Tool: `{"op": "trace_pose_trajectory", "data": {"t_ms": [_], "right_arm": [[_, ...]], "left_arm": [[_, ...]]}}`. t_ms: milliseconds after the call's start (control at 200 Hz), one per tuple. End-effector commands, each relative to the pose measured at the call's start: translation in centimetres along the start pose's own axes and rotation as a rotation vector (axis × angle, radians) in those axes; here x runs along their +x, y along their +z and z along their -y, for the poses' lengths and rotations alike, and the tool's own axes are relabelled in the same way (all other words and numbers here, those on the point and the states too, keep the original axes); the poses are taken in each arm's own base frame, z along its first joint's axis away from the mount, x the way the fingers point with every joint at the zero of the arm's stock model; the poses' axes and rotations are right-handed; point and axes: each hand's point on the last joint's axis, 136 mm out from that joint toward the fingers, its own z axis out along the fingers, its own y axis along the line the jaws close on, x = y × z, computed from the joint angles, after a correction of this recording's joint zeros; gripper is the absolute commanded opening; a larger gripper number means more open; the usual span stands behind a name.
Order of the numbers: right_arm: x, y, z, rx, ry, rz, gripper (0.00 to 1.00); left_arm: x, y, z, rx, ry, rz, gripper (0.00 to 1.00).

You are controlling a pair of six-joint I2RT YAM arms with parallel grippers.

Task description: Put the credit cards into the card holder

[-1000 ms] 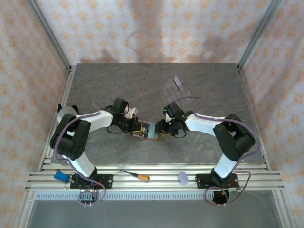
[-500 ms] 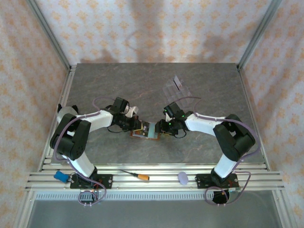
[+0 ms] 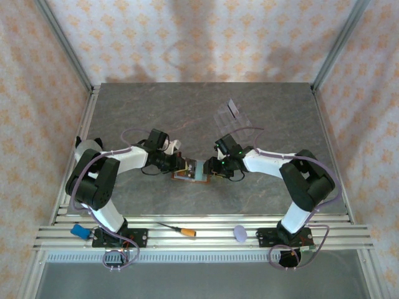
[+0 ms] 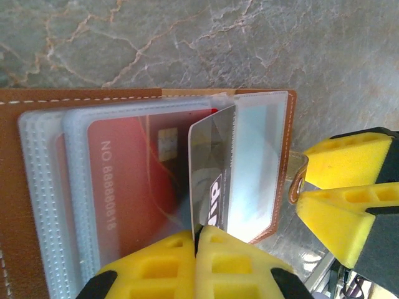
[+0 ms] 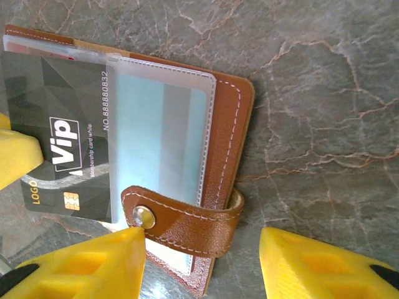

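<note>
Before you, a grey marbled table (image 3: pixel 143 106) stands boxed in by pale wallpaper (image 3: pixel 206 37) printed with orange floral motifs. A clear plastic tray (image 3: pixel 234 116) rests toward the table's far right. A strip of aluminium rails (image 3: pixel 206 219) runs along the table's near edge. On it lie an orange-handled screwdriver (image 3: pixel 179 230) near the table's middle, a lilac disc (image 3: pixel 239 233) further toward the table's right side, and a small blue object (image 3: pixel 79 230) at the table's near left corner.
</note>
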Motion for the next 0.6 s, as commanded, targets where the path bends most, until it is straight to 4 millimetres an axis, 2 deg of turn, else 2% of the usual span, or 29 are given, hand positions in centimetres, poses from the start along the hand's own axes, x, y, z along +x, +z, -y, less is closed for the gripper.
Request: {"op": "trace_pose_trajectory", "data": {"t_ms": [0,335,476,596], "right_arm": [[0.24,0.64,0.43,0.008,0.004,-0.005,0.51],[-0.02,0.70,0.22,-0.002,0.009,0.007,0.52],[-0.24,0.38,0.47,0.014,0.009,0.028,0.57],[-0.49,0.08,0.73,0.032,0.013,0.048,0.61]], "left_arm": [[0.55,0.44,-1.04,-0.035,-0.021,0.002,0.00],[0.75,1.09,-0.45,-0.038,-0.003,-0.016,0.00],[0.63,1.15,-0.20,-0.046,0.006,-0.019,0.00],[0.79,1.26,-0.32,-0.071,0.014,-0.023,0.07]]}}
